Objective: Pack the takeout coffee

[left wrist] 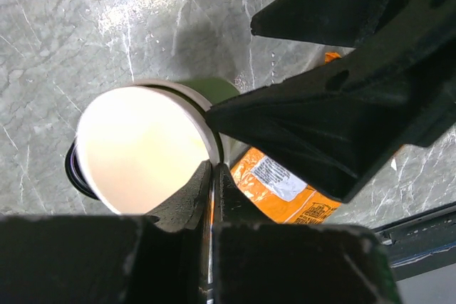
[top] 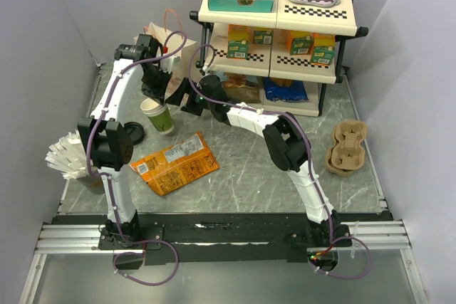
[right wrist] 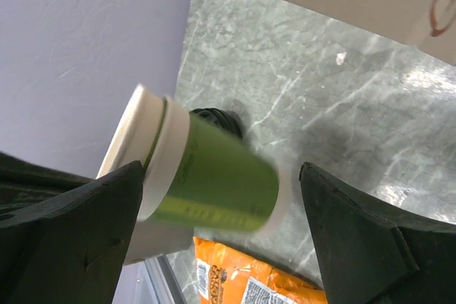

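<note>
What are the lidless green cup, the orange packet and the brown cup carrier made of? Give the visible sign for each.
The green cup looks like matte paper: rolled cream rim, printed wall. The orange packet is probably plastic film: crinkled, with a slight sheen. The cup carrier seems to be moulded pulp: dull brown, rounded wells.

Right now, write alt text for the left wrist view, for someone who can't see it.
A lidless green paper cup with a cream inside, seen from above against a grey marbled table, with the black left gripper at its rim. An orange snack packet lies beside the cup, partly hidden by the gripper.
</note>
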